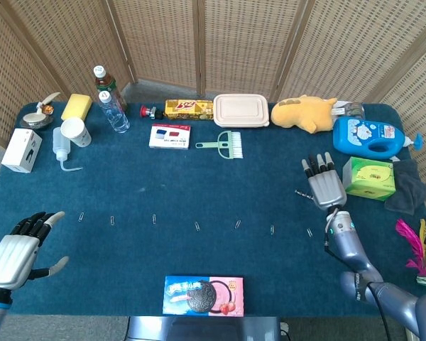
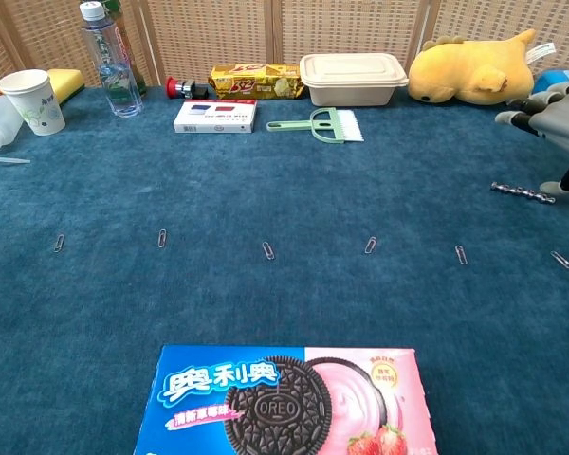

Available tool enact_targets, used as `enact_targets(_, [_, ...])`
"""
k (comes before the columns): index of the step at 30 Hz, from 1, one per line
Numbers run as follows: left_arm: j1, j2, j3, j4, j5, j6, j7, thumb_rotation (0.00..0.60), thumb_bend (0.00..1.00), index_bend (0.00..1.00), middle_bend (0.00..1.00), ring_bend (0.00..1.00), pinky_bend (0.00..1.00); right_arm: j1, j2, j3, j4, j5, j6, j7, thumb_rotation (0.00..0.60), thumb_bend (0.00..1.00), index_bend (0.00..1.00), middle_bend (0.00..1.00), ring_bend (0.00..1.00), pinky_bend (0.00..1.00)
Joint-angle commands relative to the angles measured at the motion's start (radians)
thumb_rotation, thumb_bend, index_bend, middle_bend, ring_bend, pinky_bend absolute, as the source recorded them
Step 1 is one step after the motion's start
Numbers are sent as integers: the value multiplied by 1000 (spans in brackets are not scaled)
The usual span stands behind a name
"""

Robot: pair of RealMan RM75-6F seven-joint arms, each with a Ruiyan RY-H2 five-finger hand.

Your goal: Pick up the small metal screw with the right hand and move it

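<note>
Right hand (image 2: 561,118) hovers open above the screw (image 2: 522,192) on the table.

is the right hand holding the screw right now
No, the screw lies flat on the blue table, and the right hand hovers above it with fingers spread.

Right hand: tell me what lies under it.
Blue cloth and the small metal screw by the right hand, fingers spread. Cloth beneath the palm is hidden.
</note>
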Motion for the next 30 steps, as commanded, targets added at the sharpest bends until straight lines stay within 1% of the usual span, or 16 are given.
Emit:
enact_targets(1, [1,0,1,1,0,1,-2,458,390,108,175,125,158,1,2,3,-4,4,-1,0,517,299,0,0,0,38])
enact_targets(4, [3,2,0,3,-1,4,-4,462,390,108,175,125,158,-3,20,0,-39,-6,15,2,517,299,0,0,0,38])
enact_targets(8, [3,1,0,5,-4,3,-7,460,390,108,175,125,158,-12,52,2,-114,-12,46,-7,516,298,0,0,0,38])
enact_targets(13, [-1,-7,1,8,4,0,-11,460,390,108,175,125,158,-17,65,-7,-179,2,49,-41,516,299,0,0,0,38])
enact_targets(16, [-1,-6,0,11,5,1,-13,460,390,108,175,125,158,-13,55,-8,-171,11,44,-48,517,299,0,0,0,38])
enact_targets(22, [4,-3,3,15,8,9,-23,459,390,108,175,125,158,-2,32,-8,-120,32,22,-58,517,298,0,0,0,38])
enact_targets(30, [8,-2,6,16,12,13,-23,461,390,108,175,124,158,-6,21,-14,-86,39,19,-39,519,299,0,0,0,38])
